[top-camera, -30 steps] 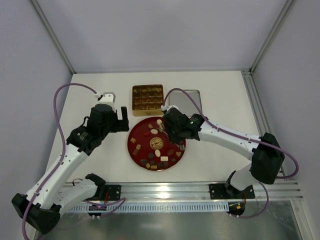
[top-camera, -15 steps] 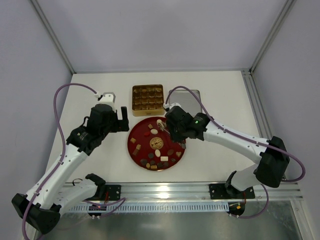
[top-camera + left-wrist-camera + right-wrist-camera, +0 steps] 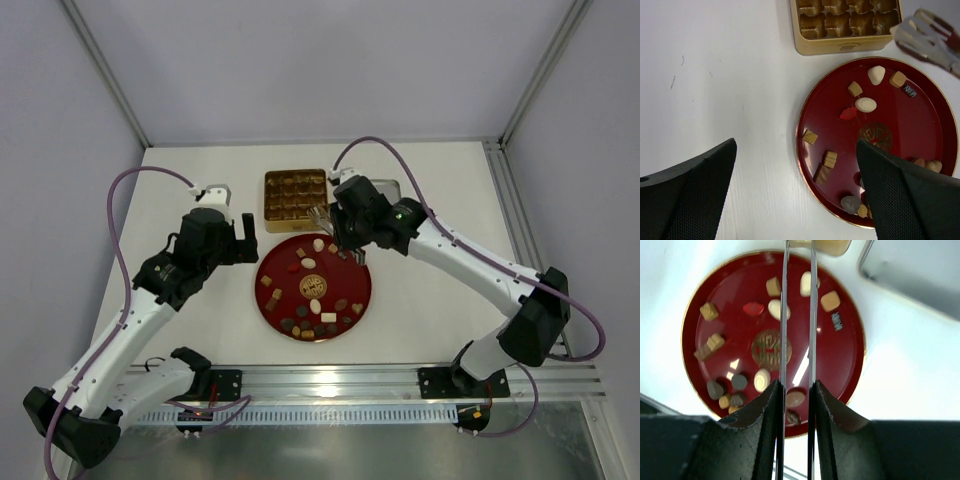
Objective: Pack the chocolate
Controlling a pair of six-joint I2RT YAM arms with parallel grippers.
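**A:** Top view first. Where do we log the chocolate (image 3: 310,325)?

**B:** Loose on the red plate (image 3: 345,275), thickest along its 6 o'clock rim. The gold box (image 3: 296,193) sits at the plate's 12 o'clock on the tabletop (image 3: 440,300).

**A:** Claws?

**B:** We put the right claw (image 3: 322,215) at the box's 5 o'clock corner, above the plate's 12 o'clock edge. The left claw (image 3: 248,240) is at the plate's 9 o'clock, off the rim.

**A:** Left wrist view.

**B:** The left claw (image 3: 795,144) is spread wide, with nothing between its black fingers (image 3: 695,195). The chocolate (image 3: 865,104) lies on the red plate (image 3: 925,125). The gold box (image 3: 845,25) is at 12 o'clock. Its cells look brown, and we cannot tell filled from empty. The right claw (image 3: 930,37) shows at 1 o'clock.

**A:** Right wrist view.

**B:** The right claw (image 3: 799,250) shows two thin parallel blades with a narrow gap. The tips run out of frame, so we cannot tell whether they pinch anything. The chocolate (image 3: 761,380) is scattered over the red plate (image 3: 835,360) below, and a grey tray (image 3: 920,275) lies at 2 o'clock.
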